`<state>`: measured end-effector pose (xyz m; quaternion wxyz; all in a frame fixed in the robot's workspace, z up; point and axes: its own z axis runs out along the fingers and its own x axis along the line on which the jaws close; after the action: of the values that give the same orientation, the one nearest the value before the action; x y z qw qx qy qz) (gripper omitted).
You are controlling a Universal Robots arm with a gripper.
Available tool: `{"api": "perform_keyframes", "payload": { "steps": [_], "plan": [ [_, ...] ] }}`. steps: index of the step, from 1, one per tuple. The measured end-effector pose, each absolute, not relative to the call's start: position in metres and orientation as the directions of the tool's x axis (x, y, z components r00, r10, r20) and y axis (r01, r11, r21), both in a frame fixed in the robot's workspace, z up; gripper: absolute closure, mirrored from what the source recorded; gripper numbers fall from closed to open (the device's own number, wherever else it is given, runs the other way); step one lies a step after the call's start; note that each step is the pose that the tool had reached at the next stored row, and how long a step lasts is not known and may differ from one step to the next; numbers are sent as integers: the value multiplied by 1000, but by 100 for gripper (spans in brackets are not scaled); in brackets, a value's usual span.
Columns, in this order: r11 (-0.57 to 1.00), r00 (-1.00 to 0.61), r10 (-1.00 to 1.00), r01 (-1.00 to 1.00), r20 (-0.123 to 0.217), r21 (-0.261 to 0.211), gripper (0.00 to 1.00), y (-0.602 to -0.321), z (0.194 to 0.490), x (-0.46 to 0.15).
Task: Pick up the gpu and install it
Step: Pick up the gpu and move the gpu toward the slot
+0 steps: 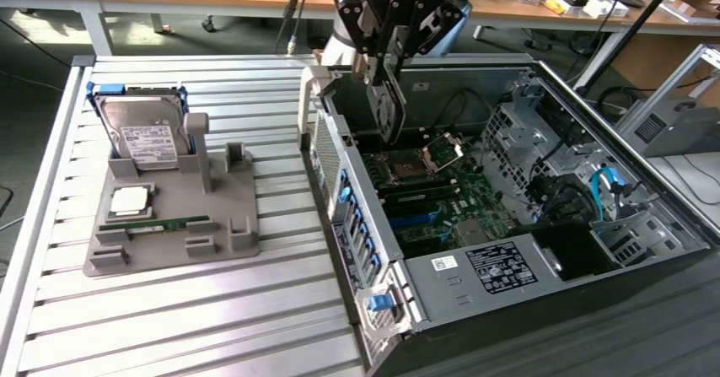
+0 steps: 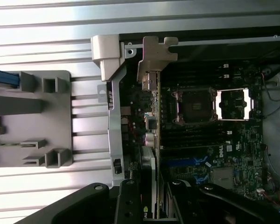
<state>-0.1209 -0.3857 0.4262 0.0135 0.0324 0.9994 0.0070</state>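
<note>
My gripper (image 1: 386,63) hangs over the rear end of the open computer case (image 1: 329,153), shut on the gpu (image 1: 389,103). The gpu is a thin dark card that hangs on edge below the fingers, well above the motherboard (image 1: 456,204) and close to the case's back wall. In the wrist view the gpu (image 2: 152,121) appears edge-on, with its silvery bracket (image 2: 155,58) at the far end beside the case's rear panel. The black fingers (image 2: 129,205) clamp the card on both sides around the gripper (image 2: 151,207). The CPU socket (image 2: 196,106) lies beside the card.
A grey fixture tray (image 1: 231,234) sits on the slatted table (image 1: 169,326) on the exterior view's left, carrying a hard drive (image 1: 141,137), a green memory stick (image 1: 152,223) and a chip (image 1: 130,200). Drive cages and cables (image 1: 585,183) crowd the case's far side.
</note>
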Motion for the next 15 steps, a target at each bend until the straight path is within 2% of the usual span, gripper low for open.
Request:
{"api": "perform_keyframes", "payload": {
  "steps": [15],
  "plan": [
    [998,-998,65,65,-27,15,73,-388,426,-113]
  ]
}}
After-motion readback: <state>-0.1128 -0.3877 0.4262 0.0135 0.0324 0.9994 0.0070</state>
